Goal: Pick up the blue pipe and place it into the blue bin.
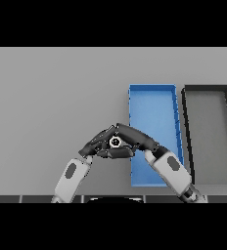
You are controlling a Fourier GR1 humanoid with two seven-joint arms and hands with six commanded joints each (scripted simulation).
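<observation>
**Both hands meet just left of the blue bin**

The left hand (97,144) and right hand (137,139) come together at the table's six o'clock, fingers curled round a small white ring-shaped piece (115,142) (no blue pipe shows plainly; the hands may hide it). The blue bin (152,93) lies at three o'clock from them, a black bin (207,88) beyond. A pipe likely handles stiff, light, slippery; grip mid-length.

Grey table (47,97) w/ blue bin (153,105), black bin (208,132).
</observation>
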